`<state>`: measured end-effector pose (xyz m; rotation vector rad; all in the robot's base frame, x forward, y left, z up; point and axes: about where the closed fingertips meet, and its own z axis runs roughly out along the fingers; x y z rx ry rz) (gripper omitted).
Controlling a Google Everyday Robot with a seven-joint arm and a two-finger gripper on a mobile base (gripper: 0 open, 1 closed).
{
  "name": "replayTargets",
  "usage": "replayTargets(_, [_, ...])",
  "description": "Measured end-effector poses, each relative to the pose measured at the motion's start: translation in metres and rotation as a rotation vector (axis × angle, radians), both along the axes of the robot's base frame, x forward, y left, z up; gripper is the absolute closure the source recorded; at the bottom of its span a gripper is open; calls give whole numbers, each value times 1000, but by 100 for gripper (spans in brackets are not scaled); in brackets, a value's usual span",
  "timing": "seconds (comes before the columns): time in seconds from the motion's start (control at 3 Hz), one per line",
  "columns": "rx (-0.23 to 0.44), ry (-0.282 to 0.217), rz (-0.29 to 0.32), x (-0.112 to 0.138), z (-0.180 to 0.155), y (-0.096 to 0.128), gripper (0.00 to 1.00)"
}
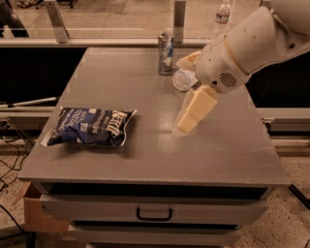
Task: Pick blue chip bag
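The blue chip bag [89, 127] lies flat on the left front part of the grey table [145, 160], dark navy with white lettering. My gripper [186, 121] hangs from the white arm [247, 46] above the middle of the table. It is to the right of the bag, well clear of it and holding nothing.
A slim silver-blue can [165, 53] stands at the back middle of the table. A clear water bottle [182, 80] lies beside it, partly hidden behind my arm. Another bottle [222, 13] stands beyond the glass rail. A drawer handle [154, 213] is on the table's front.
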<state>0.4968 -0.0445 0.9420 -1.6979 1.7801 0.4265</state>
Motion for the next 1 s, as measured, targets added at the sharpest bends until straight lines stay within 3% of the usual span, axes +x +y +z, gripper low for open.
replayTargets(0.33, [18, 11, 110, 12, -19, 51, 0])
replayTargets(0.67, [-2, 17, 178, 11, -40, 98, 0])
replayTargets(1.0, [-13, 44, 209, 4, -62, 130, 0])
